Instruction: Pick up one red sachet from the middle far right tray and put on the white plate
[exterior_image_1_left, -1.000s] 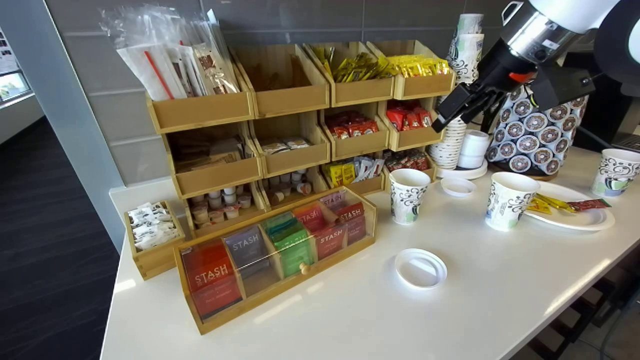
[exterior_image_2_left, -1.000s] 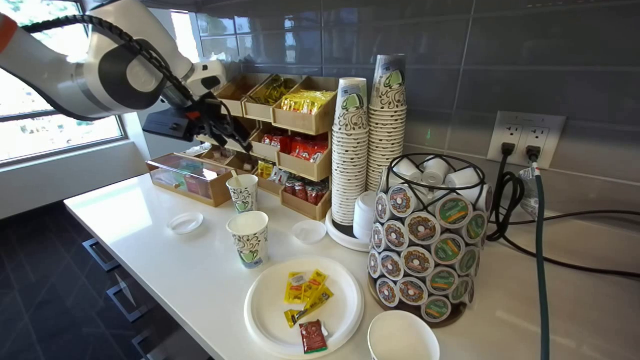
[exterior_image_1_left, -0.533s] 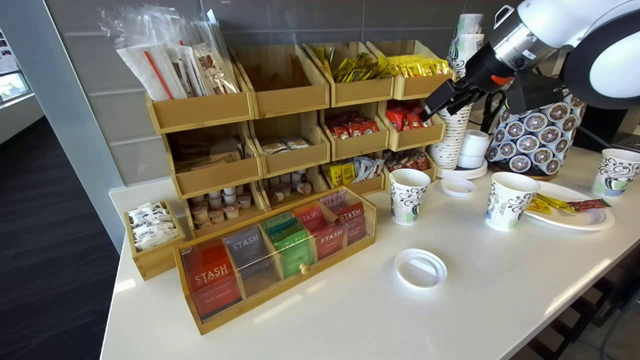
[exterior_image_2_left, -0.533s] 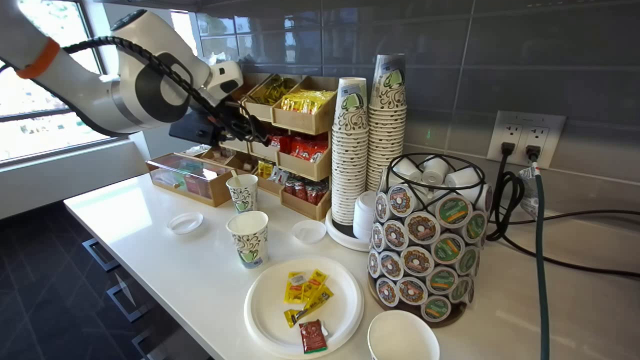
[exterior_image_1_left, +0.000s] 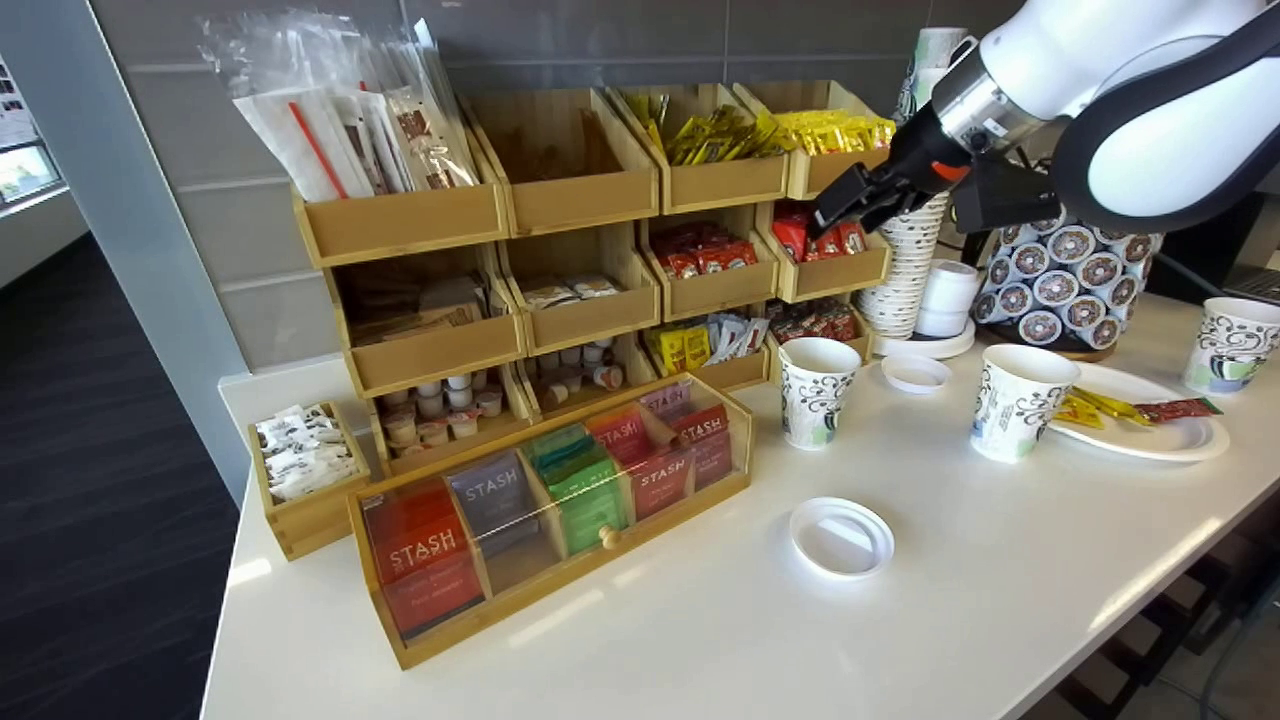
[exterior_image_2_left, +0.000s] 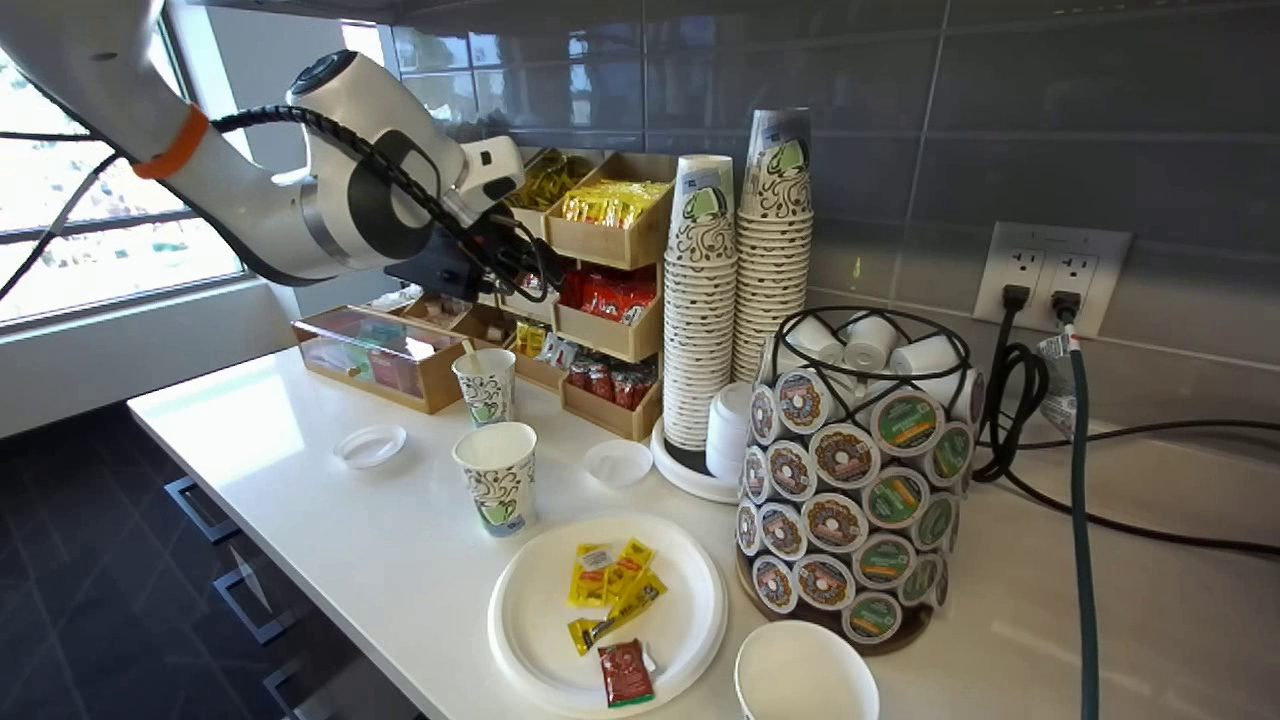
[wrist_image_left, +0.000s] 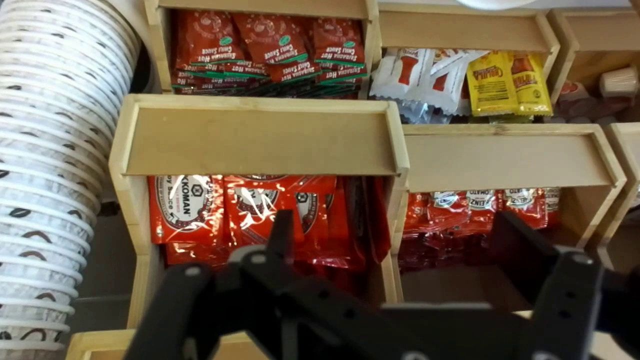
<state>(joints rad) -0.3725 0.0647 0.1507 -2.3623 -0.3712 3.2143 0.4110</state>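
Several red sachets (wrist_image_left: 187, 210) stand in the middle-tier far-right light-wood tray (wrist_image_left: 262, 142). The sachets (exterior_image_1_left: 800, 235) and the tray (exterior_image_1_left: 840, 275) also show in an exterior view, as do the sachets (exterior_image_2_left: 620, 298) and tray (exterior_image_2_left: 605, 333) here. My gripper (wrist_image_left: 397, 222) is open with nothing between its fingers. In the wrist view one finger is over the red sachets and the other over the neighbouring bin; the divider lies between them. In both exterior views the gripper (exterior_image_1_left: 835, 215) is at the tray's mouth. The white plate (exterior_image_2_left: 530, 650) holds yellow sachets and a dark red packet.
A neighbouring bin (wrist_image_left: 505, 155) holds ketchup packets. A bin of yellow sachets (exterior_image_1_left: 840, 170) sits directly above the tray. Stacked cups (wrist_image_left: 45, 200) stand close beside it. Paper cups (exterior_image_1_left: 818, 395), a coffee-pod holder (exterior_image_2_left: 850, 490) and a tea-bag box (exterior_image_1_left: 560, 590) are on the counter.
My gripper has moved to the rack's far-right middle tray, leftward in an exterior view and rightward in an exterior view. The sachets, plate and cups have not visibly moved.
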